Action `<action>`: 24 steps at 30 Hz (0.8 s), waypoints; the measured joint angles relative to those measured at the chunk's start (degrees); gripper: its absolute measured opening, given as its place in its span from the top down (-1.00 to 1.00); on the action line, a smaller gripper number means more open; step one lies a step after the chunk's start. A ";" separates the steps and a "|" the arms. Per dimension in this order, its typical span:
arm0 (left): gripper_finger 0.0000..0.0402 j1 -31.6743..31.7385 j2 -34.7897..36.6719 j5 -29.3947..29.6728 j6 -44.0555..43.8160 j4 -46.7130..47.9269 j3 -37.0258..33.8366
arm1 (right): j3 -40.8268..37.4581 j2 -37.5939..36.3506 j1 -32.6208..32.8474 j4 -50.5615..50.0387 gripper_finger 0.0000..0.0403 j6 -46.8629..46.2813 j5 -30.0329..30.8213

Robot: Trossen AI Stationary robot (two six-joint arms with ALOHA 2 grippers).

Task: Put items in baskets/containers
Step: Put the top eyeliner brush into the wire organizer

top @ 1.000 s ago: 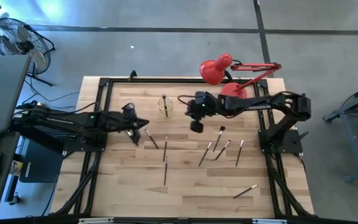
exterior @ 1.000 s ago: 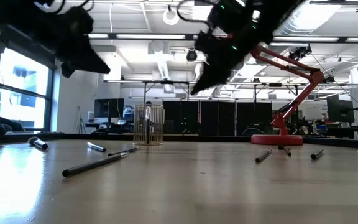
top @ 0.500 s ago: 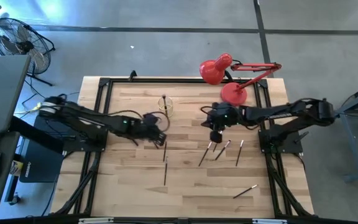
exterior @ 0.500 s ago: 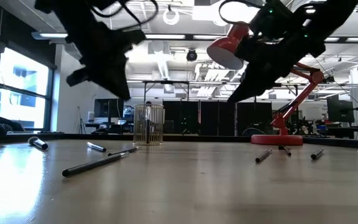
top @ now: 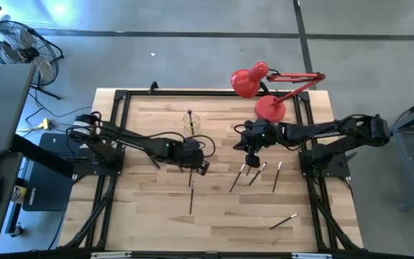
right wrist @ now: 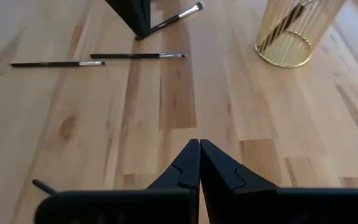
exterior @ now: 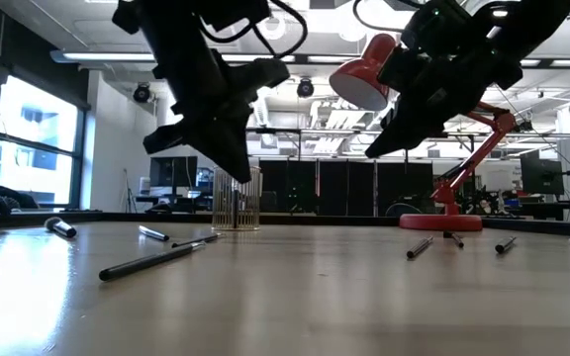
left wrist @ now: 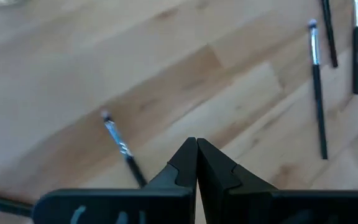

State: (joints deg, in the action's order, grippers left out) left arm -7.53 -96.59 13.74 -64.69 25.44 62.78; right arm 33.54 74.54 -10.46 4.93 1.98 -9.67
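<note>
Left claw (top: 201, 167) shut, empty, above sticks (top: 190, 178); right claw (top: 251, 160) shut, empty; cup (top: 191, 124) beyond both.

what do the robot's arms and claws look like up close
Both arms are dark, nearly black, built of slim jointed segments with thin cables looping along them. The left claw and right claw each end in two matte black, wedge-shaped fingers tapering to a point, mounted on a wide flat black bar. The right arm shows small green indicator lights.
</note>
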 joint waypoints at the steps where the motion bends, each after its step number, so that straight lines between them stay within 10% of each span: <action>1: 1.00 0.00 -0.12 -0.54 -0.10 0.33 -0.15 | 0.00 0.00 0.00 -0.01 0.99 -0.01 -0.32; 24: 0.55 0.00 -0.16 1.08 -0.65 2.44 -0.24 | 0.02 0.02 0.00 0.02 0.99 1.05 -0.38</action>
State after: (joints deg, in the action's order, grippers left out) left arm -7.53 -96.75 14.82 -65.34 27.87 62.54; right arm 33.56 74.56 -10.46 4.95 3.03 -10.04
